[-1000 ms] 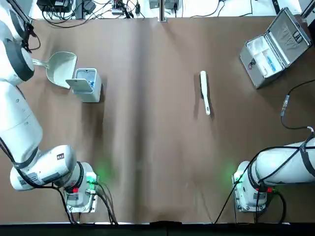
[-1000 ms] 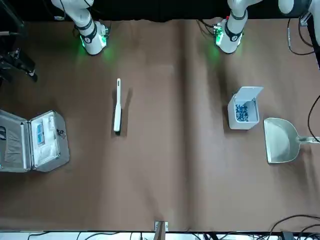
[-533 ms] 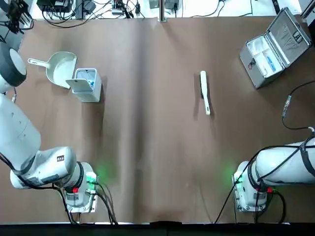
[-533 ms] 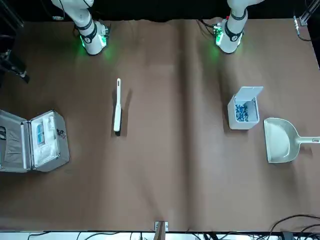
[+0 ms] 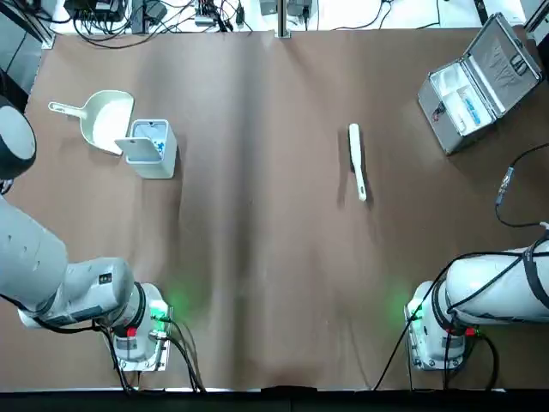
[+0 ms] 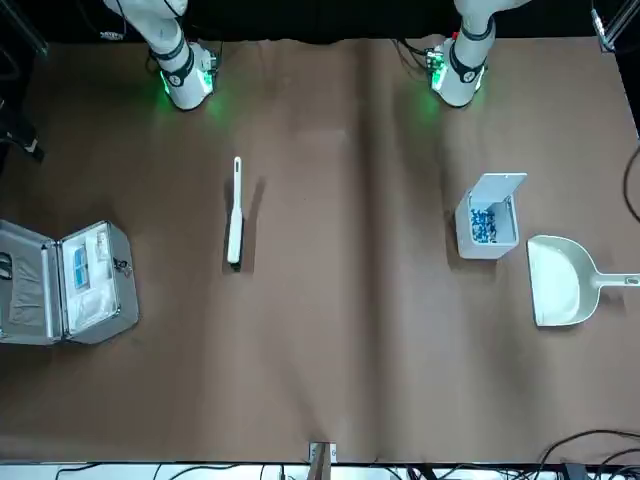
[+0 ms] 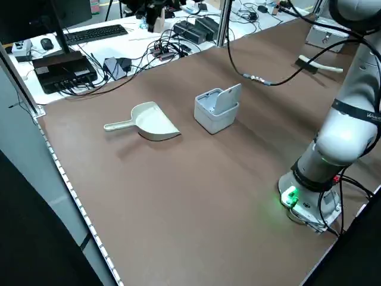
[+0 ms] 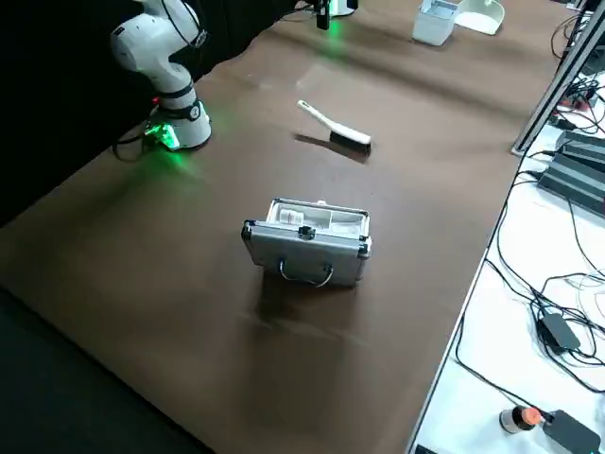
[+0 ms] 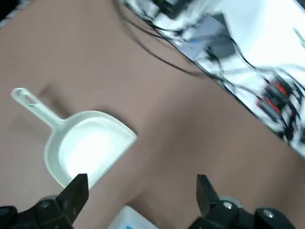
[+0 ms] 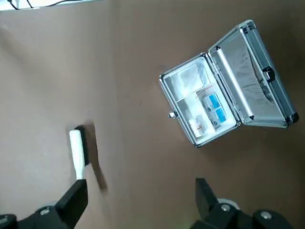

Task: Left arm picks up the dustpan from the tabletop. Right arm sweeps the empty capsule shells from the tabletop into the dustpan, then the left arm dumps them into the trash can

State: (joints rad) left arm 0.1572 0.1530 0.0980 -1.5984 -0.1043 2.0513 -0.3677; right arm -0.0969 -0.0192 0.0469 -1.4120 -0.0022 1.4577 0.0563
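Observation:
The cream dustpan (image 5: 107, 120) lies flat on the table at the far left, with its thin handle (image 6: 615, 282) pointing outward and nothing holding it. Beside it stands the white trash can (image 5: 153, 148) with its flap lid up and teal capsule shells (image 6: 485, 222) inside. No shells show on the tabletop. In the left wrist view my left gripper (image 9: 140, 186) hangs open and empty, high above the dustpan (image 9: 86, 148). My right gripper (image 10: 140, 188) is open and empty too, raised high over the brush (image 10: 77, 148).
A slim white brush (image 5: 357, 161) lies right of the table's middle. An open silver metal case (image 5: 480, 81) sits at the far right corner. Cables and electronics (image 7: 178, 36) crowd the bench beyond the far edge. A black cable (image 5: 506, 184) dangles near the right edge.
My left arm has pulled up and back from the dustpan handle, leaving the dustpan flat on the table. The right arm has shifted a little; the brush and case have stayed put.

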